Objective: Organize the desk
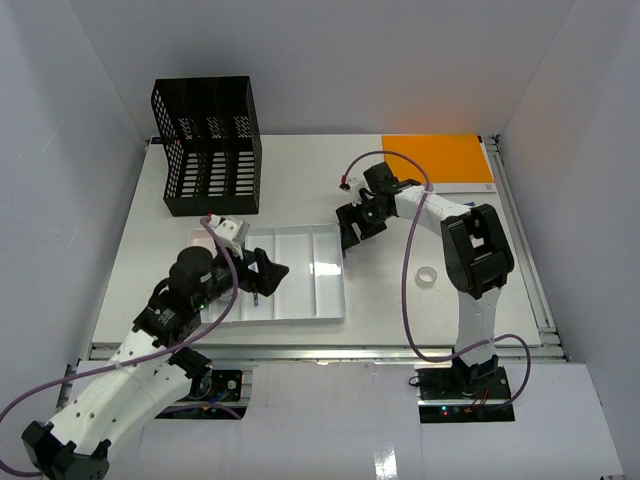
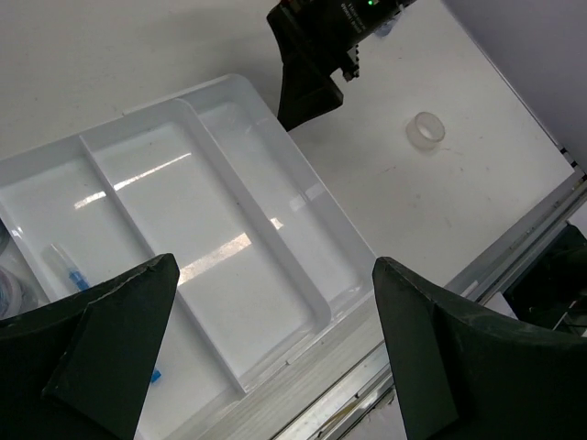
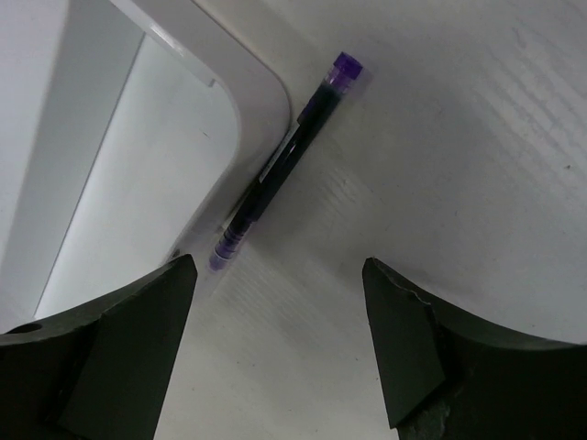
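The desk (image 1: 300,170) is a white tabletop with a metal rail (image 1: 330,352) along its front. A white compartmented tray (image 1: 325,280) lies near the front. My left gripper (image 1: 268,278) hovers open and empty over the tray (image 2: 321,197). My right gripper (image 1: 352,235) is open and empty, just above the desk at the tray's far right corner (image 3: 248,101). A dark pen with purple ends (image 3: 280,165) lies on the desk against that corner, ahead of my right gripper (image 3: 277,275). A clear tape roll (image 1: 427,276) lies on the desk to the right.
A black mesh file organizer (image 1: 207,145) stands at the back left. An orange pad (image 1: 437,158) lies at the back right. A thin pen with a blue end (image 2: 69,270) lies in the tray's left compartment. The tape roll also shows in the left wrist view (image 2: 426,127).
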### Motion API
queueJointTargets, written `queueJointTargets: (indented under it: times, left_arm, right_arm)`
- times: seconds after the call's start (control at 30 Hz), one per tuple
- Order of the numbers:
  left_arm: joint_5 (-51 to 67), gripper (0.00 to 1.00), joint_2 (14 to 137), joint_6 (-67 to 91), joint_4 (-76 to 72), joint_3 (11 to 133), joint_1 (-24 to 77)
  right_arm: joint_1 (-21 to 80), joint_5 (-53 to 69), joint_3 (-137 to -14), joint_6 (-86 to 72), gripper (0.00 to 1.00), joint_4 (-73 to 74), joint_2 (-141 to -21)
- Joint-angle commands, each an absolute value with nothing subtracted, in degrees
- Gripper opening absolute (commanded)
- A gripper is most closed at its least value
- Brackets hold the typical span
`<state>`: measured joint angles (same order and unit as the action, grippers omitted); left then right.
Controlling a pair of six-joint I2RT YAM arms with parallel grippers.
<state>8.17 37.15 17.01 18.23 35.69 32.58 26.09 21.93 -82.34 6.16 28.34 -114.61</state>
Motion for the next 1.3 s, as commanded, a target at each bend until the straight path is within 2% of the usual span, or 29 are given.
queueJointTargets:
  times: [0.0,0.23,0.8,1.0,1.27]
  left_arm:
    - [11.53,0.98,34.04,15.58,14.81,34.00,32.47]
    - [11.59,0.98,33.07,15.63,14.33,33.85,32.43]
    - [11.60,0.98,31.90,15.82,13.62,33.49,32.46]
    - [11.35,0.98,31.73,15.73,13.64,33.40,32.43]
    - [11.04,0.98,31.94,15.56,13.66,33.40,32.47]
  right_arm:
    - [26.51,18.23,-84.31,4.66,0.76,29.44,-114.64]
    - [29.37,18.32,-82.13,3.45,0.74,28.27,-113.86]
    - [32.05,2.77,-75.15,-8.29,0.74,21.04,-113.11]
    - [30.26,-4.18,-77.97,-8.43,0.74,20.36,-112.50]
    - [28.13,-2.40,-83.69,-8.44,0.72,18.84,-113.90]
